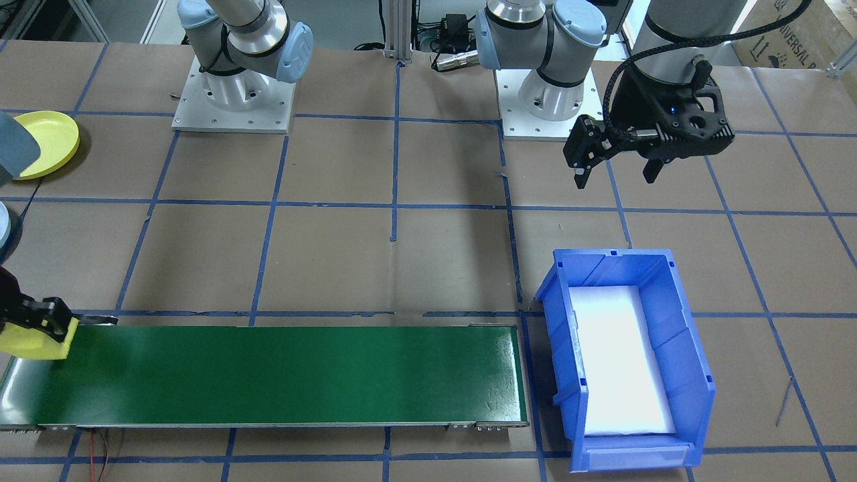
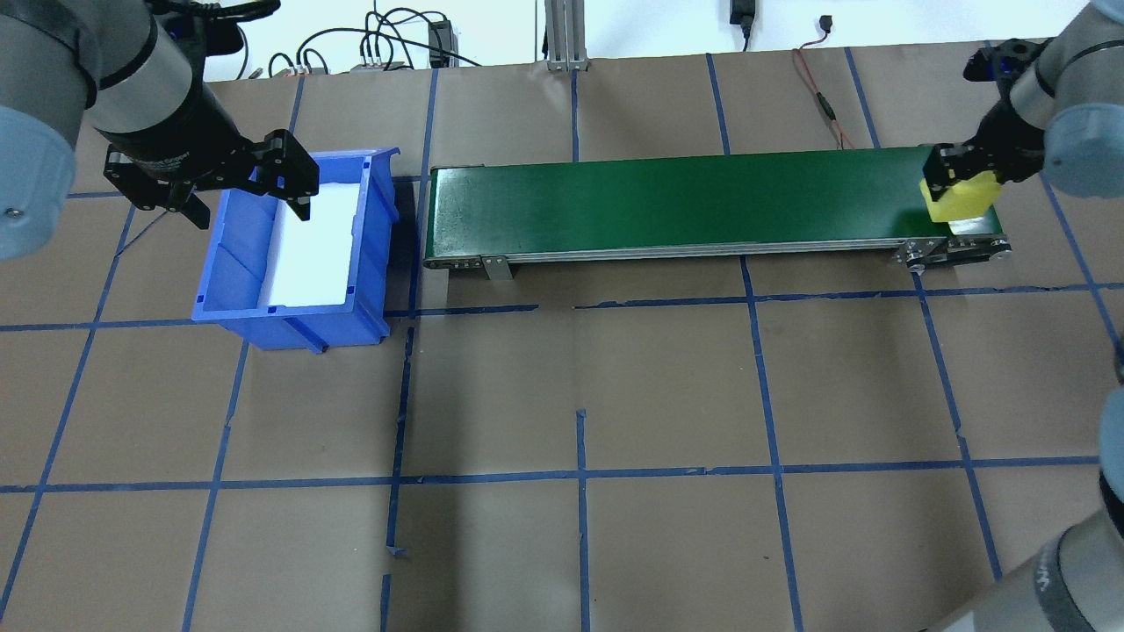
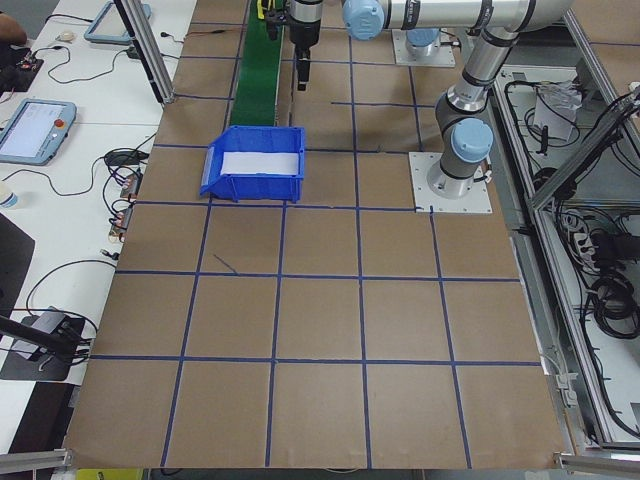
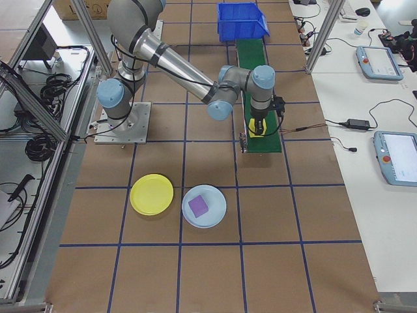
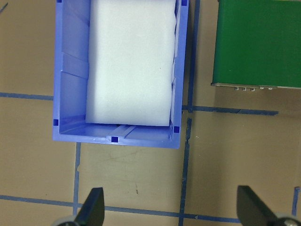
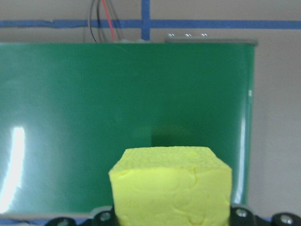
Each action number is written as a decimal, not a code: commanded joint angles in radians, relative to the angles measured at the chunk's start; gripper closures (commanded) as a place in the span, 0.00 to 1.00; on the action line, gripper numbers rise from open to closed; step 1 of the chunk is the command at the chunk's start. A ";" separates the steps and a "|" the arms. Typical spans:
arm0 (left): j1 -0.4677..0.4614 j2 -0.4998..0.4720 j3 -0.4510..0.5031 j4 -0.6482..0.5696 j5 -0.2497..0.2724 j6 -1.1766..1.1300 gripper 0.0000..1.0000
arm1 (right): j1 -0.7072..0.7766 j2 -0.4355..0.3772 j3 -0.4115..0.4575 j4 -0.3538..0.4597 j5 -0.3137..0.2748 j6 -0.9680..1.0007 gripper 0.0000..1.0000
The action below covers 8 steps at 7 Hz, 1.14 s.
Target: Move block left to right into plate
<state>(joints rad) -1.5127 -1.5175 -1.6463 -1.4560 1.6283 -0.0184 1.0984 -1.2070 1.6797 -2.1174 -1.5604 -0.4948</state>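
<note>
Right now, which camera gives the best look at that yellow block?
The right wrist-mounted view: the yellow block fills its foreground above the green belt. Overhead and front-facing views show it small in the right gripper; the right-side view shows only a speck.

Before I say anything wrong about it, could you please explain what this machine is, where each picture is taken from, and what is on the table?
It is a robot with two arms bolted to a brown table, each ending in a two-finger gripper. Two pictures look down from behind and from in front of the robot, two look along the table from either end, and two come from cameras on the wrists. On the table lie a green belt, a blue bin with a white liner, a yellow plate and a pale blue plate holding a purple block. The right gripper holds a yellow block at the belt's end. The left gripper is open above the bin, holding nothing.
</note>
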 commanded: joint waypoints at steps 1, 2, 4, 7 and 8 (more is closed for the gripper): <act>0.002 0.000 0.006 0.002 -0.001 0.000 0.00 | -0.232 -0.148 0.131 0.082 -0.042 -0.240 0.74; -0.003 0.008 -0.007 -0.003 0.004 0.000 0.00 | -0.341 -0.223 0.199 0.080 -0.103 -0.355 0.73; -0.001 0.003 -0.001 0.000 -0.004 -0.002 0.00 | -0.528 -0.275 0.308 0.083 -0.142 -0.442 0.72; -0.006 0.008 -0.003 -0.001 0.002 -0.002 0.00 | -0.702 -0.270 0.364 0.070 -0.189 -0.508 0.65; -0.006 0.011 0.003 -0.004 0.002 0.000 0.00 | -0.736 -0.261 0.367 0.068 -0.188 -0.510 0.49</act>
<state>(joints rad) -1.5173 -1.5107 -1.6456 -1.4570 1.6275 -0.0205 0.4158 -1.4753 2.0387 -2.0463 -1.7343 -0.9921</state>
